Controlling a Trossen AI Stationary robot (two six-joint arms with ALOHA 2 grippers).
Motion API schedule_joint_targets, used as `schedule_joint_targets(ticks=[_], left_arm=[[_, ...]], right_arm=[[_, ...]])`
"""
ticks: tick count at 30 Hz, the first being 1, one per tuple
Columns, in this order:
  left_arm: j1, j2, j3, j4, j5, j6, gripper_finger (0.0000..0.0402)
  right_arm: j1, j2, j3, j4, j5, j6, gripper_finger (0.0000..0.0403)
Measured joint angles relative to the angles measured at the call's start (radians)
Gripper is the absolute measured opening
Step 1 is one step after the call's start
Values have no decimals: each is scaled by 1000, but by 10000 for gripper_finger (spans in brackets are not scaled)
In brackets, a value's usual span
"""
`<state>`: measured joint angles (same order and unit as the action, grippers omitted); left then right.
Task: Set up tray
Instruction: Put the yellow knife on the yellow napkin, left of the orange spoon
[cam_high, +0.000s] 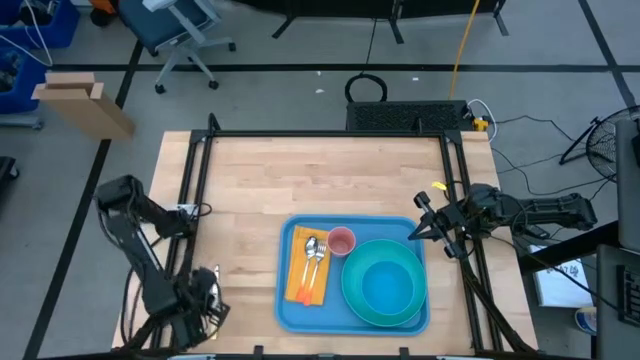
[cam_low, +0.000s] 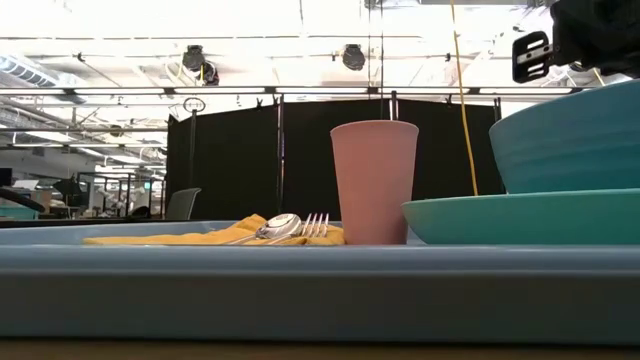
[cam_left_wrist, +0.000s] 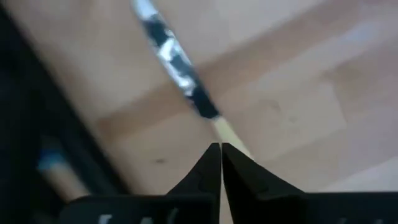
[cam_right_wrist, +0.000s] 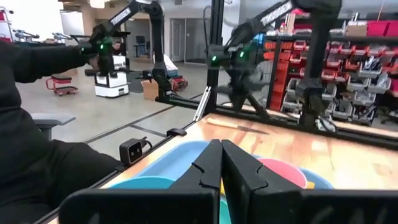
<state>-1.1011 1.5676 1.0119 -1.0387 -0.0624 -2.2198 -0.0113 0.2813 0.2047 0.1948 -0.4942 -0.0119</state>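
Observation:
The light-blue tray (cam_high: 290, 312) lies at the table's near middle. On it a yellow napkin (cam_high: 300, 262) carries a spoon (cam_high: 310, 248) and a fork (cam_high: 320, 256). Beside them a pink cup (cam_high: 342, 241) stands upright, and a teal bowl (cam_high: 388, 283) sits in a teal plate (cam_high: 352, 297). The low view shows the cup (cam_low: 374, 180) and the plate (cam_low: 520, 215) over the tray's rim (cam_low: 300, 285). My left gripper (cam_left_wrist: 221, 149) is shut over a knife near the table's near-left corner (cam_high: 208, 295), pointing down. My right gripper (cam_high: 414, 232) is shut and level, just right of the tray's far corner.
Black frame rails (cam_high: 195, 200) run along the table's left, far and right edges. Bare wood (cam_high: 320, 180) fills the far half. A blurred dark-and-white streak (cam_left_wrist: 177, 62) crosses the left wrist view. A person's dark sleeve (cam_right_wrist: 37, 124) shows beside the table in the right wrist view.

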Motion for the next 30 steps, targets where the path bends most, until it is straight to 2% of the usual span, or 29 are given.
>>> schedule_joint_targets(ticks=[3, 7, 10, 14, 18, 20, 23, 26, 30], left_arm=[[8, 53, 0, 104, -7, 19, 45], [7, 104, 0, 238, -19, 23, 121], [10, 122, 0, 243, 32, 20, 194], [13, 121, 0, 192, 40, -8, 290], [27, 124, -1, 174, 86, -18, 351], [37, 138, -10, 177, 92, -18, 359], [50, 184, -18, 185, 125, -10, 348], [52, 222, -29, 224, 120, 1, 319], [60, 228, -35, 263, 90, 5, 257]], right_arm=[[0, 0, -4, 15, 0, 1, 0], [0, 0, -4, 16, 0, 0, 0], [0, 0, -4, 24, 0, 3, 0], [0, 0, -4, 35, 0, 7, 0], [0, 0, -4, 44, 0, 26, 0], [0, 0, -4, 42, 0, 26, 0], [0, 1, -4, 41, 0, 26, 0], [0, 1, -4, 40, 0, 28, 0], [0, 1, -4, 38, -1, 34, 0]])
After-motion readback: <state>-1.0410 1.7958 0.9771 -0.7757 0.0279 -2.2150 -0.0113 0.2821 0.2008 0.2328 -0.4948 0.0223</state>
